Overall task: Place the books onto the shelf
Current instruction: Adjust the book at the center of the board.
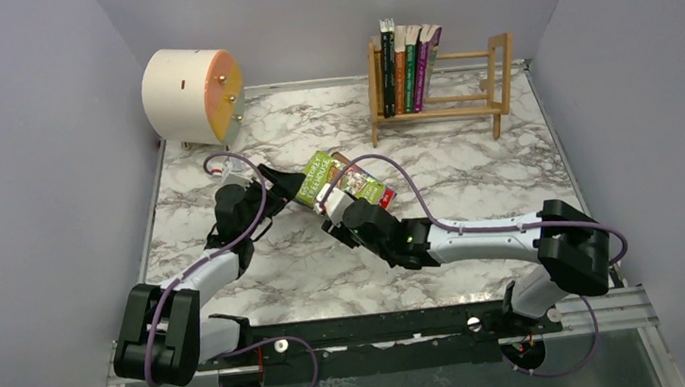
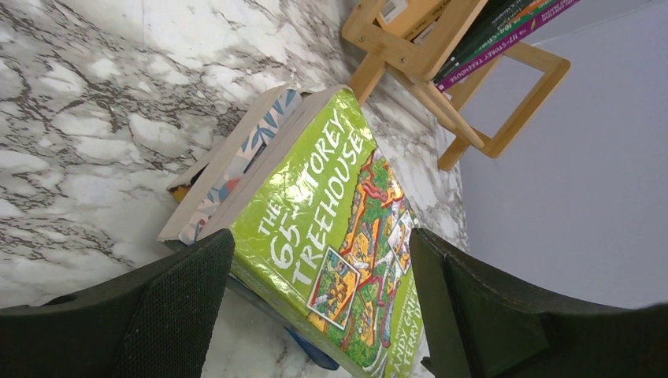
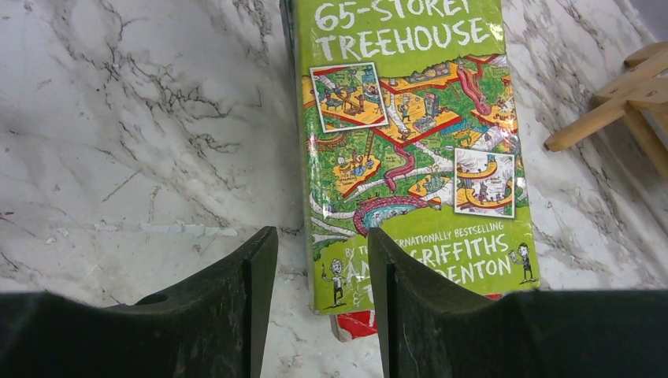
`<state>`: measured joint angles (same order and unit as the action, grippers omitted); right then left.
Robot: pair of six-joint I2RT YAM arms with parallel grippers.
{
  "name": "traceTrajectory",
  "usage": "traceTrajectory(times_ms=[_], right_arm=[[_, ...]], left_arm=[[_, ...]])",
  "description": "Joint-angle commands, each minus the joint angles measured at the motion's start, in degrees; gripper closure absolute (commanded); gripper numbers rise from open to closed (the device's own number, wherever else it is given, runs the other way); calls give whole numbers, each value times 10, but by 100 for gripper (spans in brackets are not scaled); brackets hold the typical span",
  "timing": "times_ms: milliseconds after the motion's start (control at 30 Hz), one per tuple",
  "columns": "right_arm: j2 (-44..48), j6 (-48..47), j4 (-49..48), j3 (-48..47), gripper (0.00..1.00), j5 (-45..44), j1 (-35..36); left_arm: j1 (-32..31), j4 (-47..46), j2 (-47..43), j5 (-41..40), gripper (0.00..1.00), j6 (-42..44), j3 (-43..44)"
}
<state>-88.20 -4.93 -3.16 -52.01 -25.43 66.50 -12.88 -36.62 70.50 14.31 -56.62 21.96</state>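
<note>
A stack of books lies mid-table, with a green illustrated book (image 1: 342,182) (image 2: 331,205) (image 3: 402,118) on top. Under it a red book (image 1: 386,197) (image 3: 358,324) and a blue-patterned book (image 2: 228,169) with pale page edges peek out. My left gripper (image 1: 281,182) (image 2: 321,236) is open at the stack's left end, and the green cover shows between its fingers. My right gripper (image 1: 333,215) (image 3: 321,232) is open at the near edge, the green book's corner in its gap. The light-wood shelf (image 1: 471,96) (image 2: 465,118) (image 3: 622,110) at the back right has several books (image 1: 407,64) (image 2: 504,39) standing at its left end.
A cream cylinder with an orange face (image 1: 187,95) sits at the back left. Grey walls close in the marble table (image 1: 470,181) on three sides. The right half of the shelf holds no books.
</note>
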Motion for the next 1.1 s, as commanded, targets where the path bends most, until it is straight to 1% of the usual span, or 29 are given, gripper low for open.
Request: traceTrajectory(times_ms=[0,100,267,500,767,900,967,1067], right_arm=[[0,-8,-15,-6,55,-21,5],[-3,-10,-17,-9,55,-20,6],[-9,-12,-19,-14,55,-24,6],[-12,-11,-20,-16,55,-26,6],[-21,-16,-17,-14,54,-51,6],[-13,-25,-15,-9,54,-34,6],[-4,-35,-23,-1,51,-17,6],[-4,-51,-19,-1,51,-14,6]], left_arm=[[-2,-9,-16,-52,25,19,8],[-2,-8,6,-48,25,29,23],[-3,-13,65,-7,25,31,55],[-4,-27,114,35,25,35,77],[-17,-31,82,75,25,27,58],[-30,-32,58,80,25,15,39],[-36,-32,50,81,25,10,31],[-48,-31,40,80,25,4,20]])
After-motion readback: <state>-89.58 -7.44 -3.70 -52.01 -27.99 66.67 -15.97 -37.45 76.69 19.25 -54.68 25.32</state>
